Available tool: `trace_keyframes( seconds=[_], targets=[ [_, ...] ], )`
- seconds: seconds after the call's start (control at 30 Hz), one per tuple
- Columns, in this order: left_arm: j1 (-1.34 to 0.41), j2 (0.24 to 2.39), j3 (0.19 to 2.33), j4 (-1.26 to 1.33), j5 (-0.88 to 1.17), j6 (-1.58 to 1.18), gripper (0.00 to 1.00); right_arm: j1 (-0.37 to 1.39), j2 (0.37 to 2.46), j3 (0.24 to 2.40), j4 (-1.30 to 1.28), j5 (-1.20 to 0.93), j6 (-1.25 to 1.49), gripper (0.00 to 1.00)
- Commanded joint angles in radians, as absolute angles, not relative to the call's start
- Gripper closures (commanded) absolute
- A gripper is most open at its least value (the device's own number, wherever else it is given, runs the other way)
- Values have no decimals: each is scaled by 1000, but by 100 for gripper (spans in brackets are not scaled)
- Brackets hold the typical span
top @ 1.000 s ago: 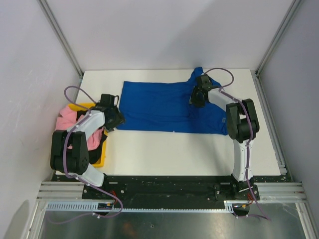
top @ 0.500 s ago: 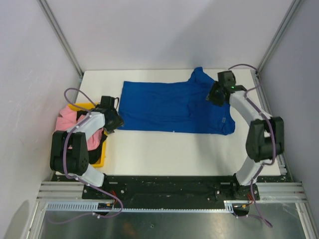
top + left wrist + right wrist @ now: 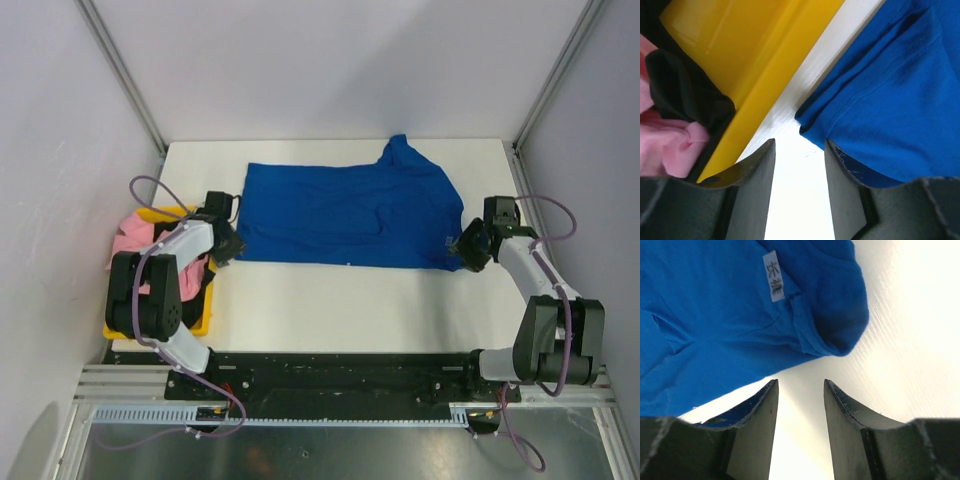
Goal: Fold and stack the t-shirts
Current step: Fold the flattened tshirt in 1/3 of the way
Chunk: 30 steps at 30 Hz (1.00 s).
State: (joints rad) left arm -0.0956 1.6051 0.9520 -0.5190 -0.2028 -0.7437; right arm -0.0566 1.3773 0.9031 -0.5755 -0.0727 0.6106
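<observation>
Top external view shows the royal-blue t-shirt (image 3: pixel 345 215) spread out across the far half of the worktop (image 3: pixel 350 300), a flap of cloth jutting toward the back edge. I can make out no tidy fold in it. The pink t-shirt (image 3: pixel 128 242) and the black t-shirt (image 3: pixel 685 90) lie bunched in the yellow bin (image 3: pixel 200 322) at the left. The task looks barely begun: three shirts to fold and no stack yet.

The left pincer (image 3: pixel 228 246) sits at the blue shirt's near-left corner and the right pincer (image 3: pixel 467 250) at its near-right corner. Both wrist views show jaws apart over bare worktop, gripping nothing.

No printed lettering shows, only a small white label (image 3: pixel 773 276) with two Chinese characters. The left arm hides much of the bin.
</observation>
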Motion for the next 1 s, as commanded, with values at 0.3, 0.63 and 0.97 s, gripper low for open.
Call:
trace_keyframes(
  seconds=[0.3, 0.63, 0.97],
  targets=[
    [-91, 1659, 1027, -506, -275, -775, 56, -128, 1284, 795, -559, -139, 639, 54],
    [-91, 1698, 1026, -503, -284, -770, 63, -139, 1284, 778, -580, -101, 641, 54],
    [-91, 1707, 1031, -501, -280, -766, 68, -150, 1302, 764, -562, -34, 640, 54]
  ],
)
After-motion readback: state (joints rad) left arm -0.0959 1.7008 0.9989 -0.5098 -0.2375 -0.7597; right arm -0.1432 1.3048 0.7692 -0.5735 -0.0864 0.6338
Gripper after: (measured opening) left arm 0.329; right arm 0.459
